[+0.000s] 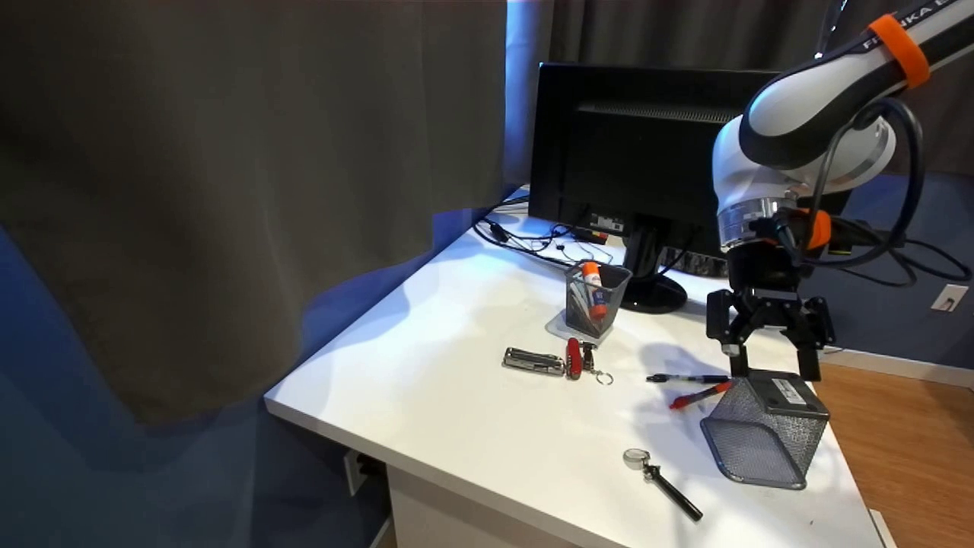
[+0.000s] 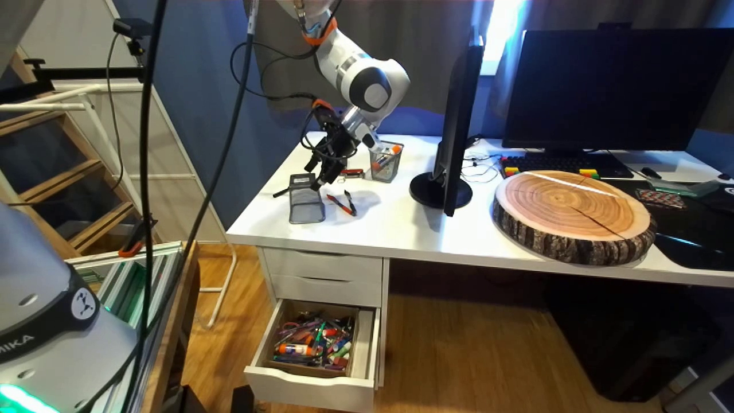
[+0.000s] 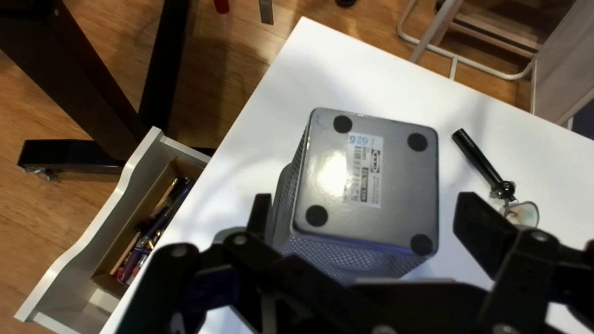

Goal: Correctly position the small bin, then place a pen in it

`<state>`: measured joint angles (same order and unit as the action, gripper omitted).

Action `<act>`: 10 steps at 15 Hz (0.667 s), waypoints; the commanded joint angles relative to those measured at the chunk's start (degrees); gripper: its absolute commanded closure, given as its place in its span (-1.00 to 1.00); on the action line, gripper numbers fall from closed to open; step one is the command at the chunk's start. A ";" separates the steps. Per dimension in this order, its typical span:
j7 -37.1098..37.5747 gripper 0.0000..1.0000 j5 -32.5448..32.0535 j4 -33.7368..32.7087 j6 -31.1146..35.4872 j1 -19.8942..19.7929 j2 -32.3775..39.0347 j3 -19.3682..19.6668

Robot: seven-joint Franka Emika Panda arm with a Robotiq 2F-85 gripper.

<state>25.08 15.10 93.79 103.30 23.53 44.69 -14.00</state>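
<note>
The bin (image 3: 364, 185) stands inverted near the right edge of the counter (image 1: 472, 365) in an exterior view, base up, mouth against the surface. So placed, it can take no pen; righting it is presumably the step in hand. The gripper (image 1: 775, 367) is poised at the raised base, its jaws wide apart with nothing held; the wrist view shows them left and right of the base, a spacing that suggests a grasp across the bin. Whether either tip touches the mesh cannot be told. A black pen (image 1: 689, 378) and a red pen (image 1: 698, 396) lie flat just beside the bin, conveniently close for the second step. Farther off, a cup (image 1: 587, 321) stands upright around a glue stick (image 1: 596, 295), plausibly the orientation wanted.
</note>
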 commanded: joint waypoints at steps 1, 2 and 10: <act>-1.15 -0.98 0.08 -4.36 -4.82 0.44 3.12 0.57; -1.27 -0.95 0.16 -4.78 -5.17 0.51 3.55 0.56; -0.09 -0.32 1.29 -6.07 -4.44 0.50 5.21 0.73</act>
<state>24.53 15.25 89.79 100.37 23.56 48.70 -13.88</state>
